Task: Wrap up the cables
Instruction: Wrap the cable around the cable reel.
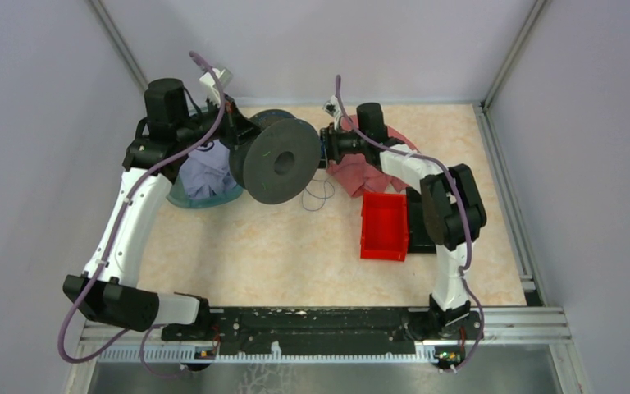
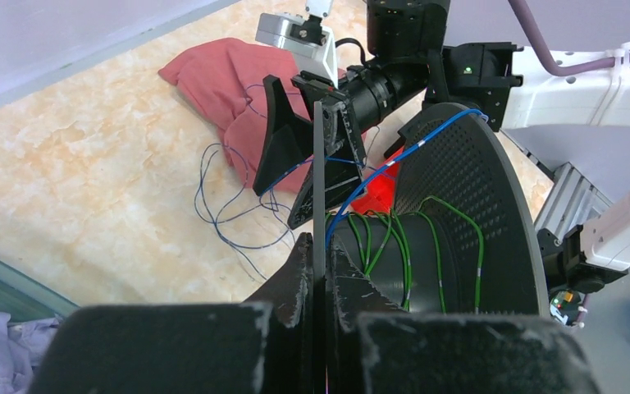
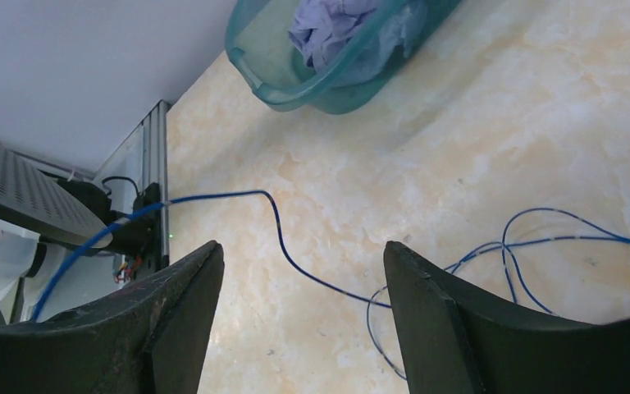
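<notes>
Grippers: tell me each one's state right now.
Left gripper: closed on the flange edge of the black spool.
Right gripper: open, gripping nothing; the blue cable lies beyond its fingers.

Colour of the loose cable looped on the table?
The cable is blue; the right wrist view shows it best.

The thin blue thread-like cable (image 1: 318,197) lay in loose curly loops on the pale table (image 1: 295,254), right by the red cloth (image 1: 353,174). 1 end went up off the table and over the rim of the big black round spool (image 1: 279,160). A few turns of thin green cable (image 2: 377,238) sat wound around the spool's middle.
</notes>
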You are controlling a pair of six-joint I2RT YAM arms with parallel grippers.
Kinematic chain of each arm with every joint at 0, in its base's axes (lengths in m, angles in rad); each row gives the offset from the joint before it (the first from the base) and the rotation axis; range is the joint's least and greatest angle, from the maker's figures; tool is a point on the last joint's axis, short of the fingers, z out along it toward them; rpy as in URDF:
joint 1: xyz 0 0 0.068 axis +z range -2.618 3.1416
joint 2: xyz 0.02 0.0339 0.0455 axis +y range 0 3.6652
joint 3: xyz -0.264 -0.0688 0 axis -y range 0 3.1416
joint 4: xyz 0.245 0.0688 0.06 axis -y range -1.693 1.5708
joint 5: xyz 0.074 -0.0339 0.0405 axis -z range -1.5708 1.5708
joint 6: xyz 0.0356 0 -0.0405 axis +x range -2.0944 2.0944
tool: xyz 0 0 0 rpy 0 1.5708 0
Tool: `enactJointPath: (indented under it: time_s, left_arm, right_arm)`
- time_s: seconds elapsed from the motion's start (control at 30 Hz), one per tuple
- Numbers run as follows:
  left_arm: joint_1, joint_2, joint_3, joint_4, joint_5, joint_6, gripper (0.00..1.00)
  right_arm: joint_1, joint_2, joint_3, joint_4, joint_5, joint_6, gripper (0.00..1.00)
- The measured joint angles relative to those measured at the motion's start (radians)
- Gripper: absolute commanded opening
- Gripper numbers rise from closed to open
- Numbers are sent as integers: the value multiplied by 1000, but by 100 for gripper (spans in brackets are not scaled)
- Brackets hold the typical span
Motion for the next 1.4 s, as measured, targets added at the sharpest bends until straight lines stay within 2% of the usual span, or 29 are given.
enactJointPath:
  time_s: [0.37,0.57,0.6,0.8,0.97,1.17,1.4]
  left_arm:
    - [15,0,0,23,18,-40,0]
    - [29,0,0,39,8,-64,0]
    - [32,0,0,43,1,-67,0]
    - [68,-8,-21,68,-47,-81,0]
    - [79,-25,-52,75,-86,-77,0]
    - [80,-47,-86,88,-124,-74,0]
    - [98,-66,-110,106,-161,-85,0]
  right_arm:
    - [20,31,0,97,-20,66,38]
    - [21,43,-20,136,-24,97,3]
    - [21,43,-20,134,-24,93,0]
    - [15,41,-53,103,11,68,0]
    - [-11,29,-64,12,71,26,0]
    - [-71,-50,-64,-83,147,-46,0]
    - [-100,-116,-92,-117,204,-105,0]
